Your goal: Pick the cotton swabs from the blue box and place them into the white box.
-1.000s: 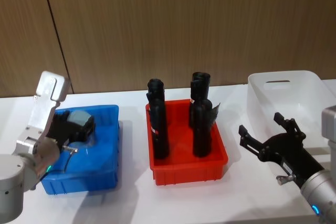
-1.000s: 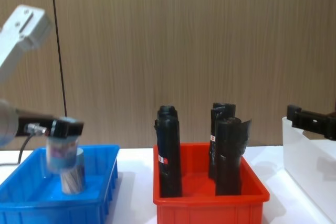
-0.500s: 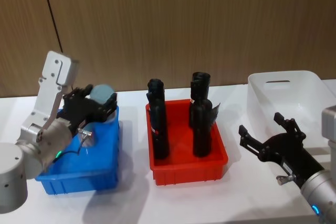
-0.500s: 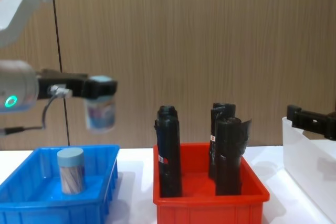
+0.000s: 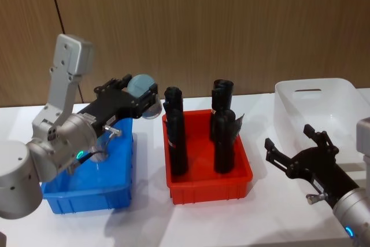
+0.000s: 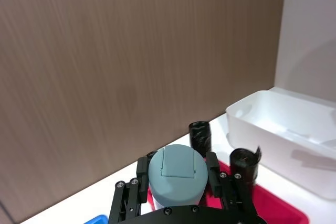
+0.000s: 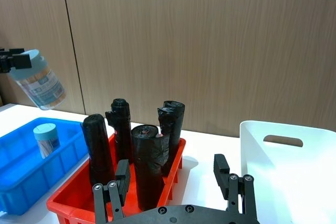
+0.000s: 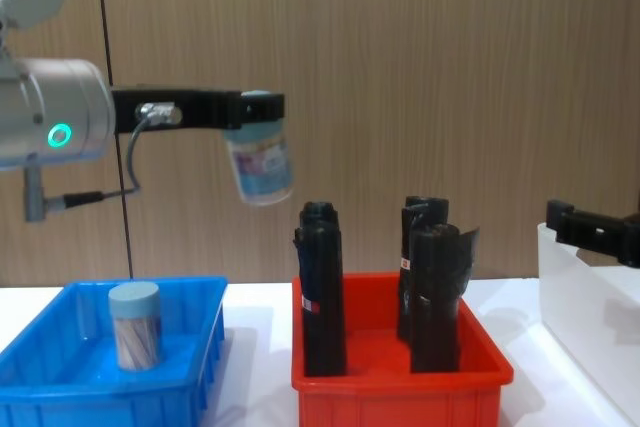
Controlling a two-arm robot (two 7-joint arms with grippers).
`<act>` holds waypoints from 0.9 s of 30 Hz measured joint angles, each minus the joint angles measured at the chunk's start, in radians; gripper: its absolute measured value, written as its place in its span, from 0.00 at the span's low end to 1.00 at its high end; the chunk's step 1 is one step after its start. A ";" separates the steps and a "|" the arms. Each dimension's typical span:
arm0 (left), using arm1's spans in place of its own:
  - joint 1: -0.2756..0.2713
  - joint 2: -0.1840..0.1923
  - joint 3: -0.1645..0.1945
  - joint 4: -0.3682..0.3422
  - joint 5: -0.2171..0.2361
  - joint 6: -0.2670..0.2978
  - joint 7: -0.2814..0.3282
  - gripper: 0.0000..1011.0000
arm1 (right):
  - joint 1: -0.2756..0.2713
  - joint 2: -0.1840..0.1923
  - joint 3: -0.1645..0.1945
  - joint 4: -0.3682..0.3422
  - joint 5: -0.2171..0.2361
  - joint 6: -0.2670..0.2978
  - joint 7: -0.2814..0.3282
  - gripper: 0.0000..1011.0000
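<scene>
My left gripper [image 5: 142, 94] is shut on a cotton swab jar [image 8: 260, 162], a clear cylinder with a pale blue lid [image 6: 176, 174]. It holds the jar tilted, high in the air over the gap between the blue box [image 5: 87, 192] and the red bin. A second cotton swab jar [image 8: 134, 325] stands upright inside the blue box. The white box [image 5: 318, 105] sits at the far right of the table. My right gripper [image 5: 293, 142] hovers open in front of the white box, holding nothing.
A red bin [image 5: 208, 184] with several tall black wrapped rolls [image 5: 175, 137] stands between the blue box and the white box; the rolls rise well above its rim. A wooden wall runs behind the white table.
The left gripper has lifted the jar out of the blue box and carried it up and rightward toward the red bin. The right gripper has stayed still.
</scene>
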State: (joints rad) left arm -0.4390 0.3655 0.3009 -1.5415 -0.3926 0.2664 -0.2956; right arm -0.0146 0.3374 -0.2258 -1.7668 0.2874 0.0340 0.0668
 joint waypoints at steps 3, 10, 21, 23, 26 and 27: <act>-0.010 -0.006 0.000 0.000 -0.016 0.016 -0.016 0.66 | 0.000 0.000 0.000 0.000 0.000 0.000 0.000 0.99; -0.044 -0.023 0.003 0.008 -0.037 0.077 -0.050 0.66 | 0.000 0.000 0.000 0.000 0.000 0.000 0.000 0.99; -0.100 -0.052 0.018 0.036 -0.032 0.161 -0.109 0.66 | 0.000 0.000 0.000 0.000 0.000 0.000 0.000 0.99; -0.113 -0.058 0.021 0.044 -0.028 0.172 -0.126 0.66 | 0.000 0.000 0.000 0.000 0.000 0.000 0.000 0.99; -0.126 -0.065 0.026 0.054 -0.024 0.182 -0.147 0.66 | 0.000 0.000 0.000 0.000 0.000 0.000 0.000 0.99; -0.133 -0.069 0.028 0.060 -0.022 0.188 -0.162 0.66 | 0.000 0.000 0.000 0.000 0.000 0.000 0.000 0.99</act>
State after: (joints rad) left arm -0.5720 0.2968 0.3292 -1.4815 -0.4147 0.4540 -0.4578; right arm -0.0146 0.3375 -0.2258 -1.7668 0.2874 0.0340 0.0668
